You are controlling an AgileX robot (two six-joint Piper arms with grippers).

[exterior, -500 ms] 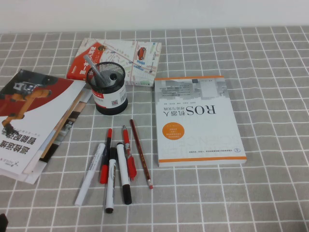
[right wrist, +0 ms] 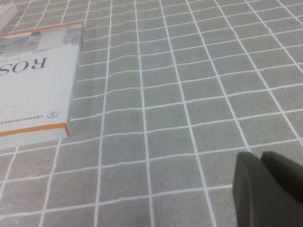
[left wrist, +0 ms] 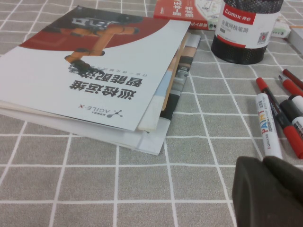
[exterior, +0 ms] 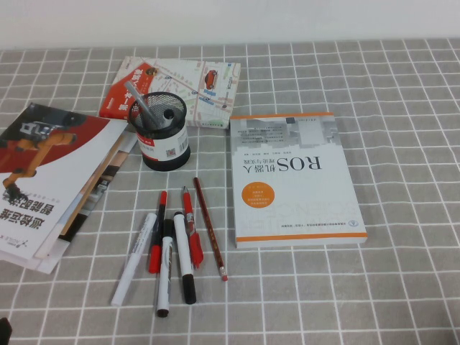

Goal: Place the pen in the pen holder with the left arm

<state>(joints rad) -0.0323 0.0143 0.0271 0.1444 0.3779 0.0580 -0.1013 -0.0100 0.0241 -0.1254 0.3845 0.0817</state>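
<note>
On counter: pen [exterior: 134, 259] lies among pens, near pen holder [exterior: 162, 131]. No change since prior frame. Left end effector [left wrist: 265, 189] narrow, empty, beside pen; right end effector [right wrist: 265, 187] narrow, parked. You hold still.

A grey tablecloth [exterior: 402, 144] with a white grid covers the whole table, and a plain pale wall [exterior: 230, 21] rises at its far edge.

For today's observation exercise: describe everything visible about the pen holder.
The pen holder is a small round black wire-mesh cup with a white and red label, standing upright on the checked cloth between the magazines and the ROS book, its far rim overlapping a map booklet. A grey stick leans inside. Neither the left gripper nor the right gripper touches it.
</note>
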